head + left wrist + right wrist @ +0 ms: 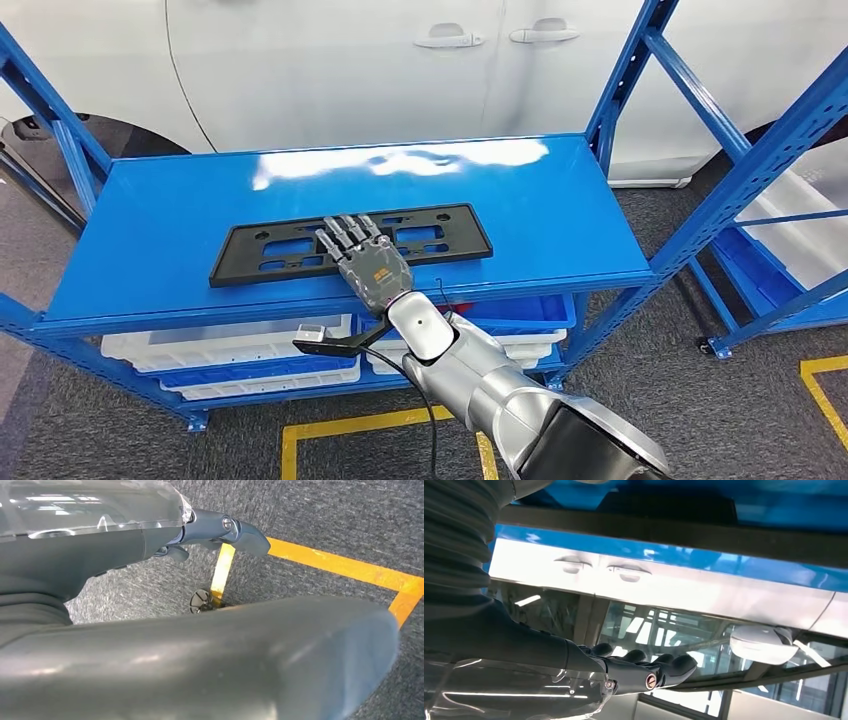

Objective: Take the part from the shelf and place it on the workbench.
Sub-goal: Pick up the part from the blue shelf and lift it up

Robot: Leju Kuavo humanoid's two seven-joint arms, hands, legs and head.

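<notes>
The left hand (pixel 220 530) hangs over grey carpet with yellow floor tape (pixel 320 560) beyond its fingertips; its fingers are curled in and it holds nothing.

The part (pixel 270 250), a flat black rectangular frame with cut-outs, lies on the top board of the blue shelf (pixel 150 220), near the front edge. The right hand (pixel 368 262) lies flat, palm down, over the middle of the part, fingers straight and pointing away from the robot; whether the fingers press on the part cannot be told, and nothing is grasped. In the right wrist view the fingers (pixel 674 664) are extended side by side.

Below the right hand, white bins (pixel 230 350) sit on the lower shelf level. Beyond the fingertips stands a white car (pixel 400 70). To the right of the hand is a second blue rack (pixel 790 130).
</notes>
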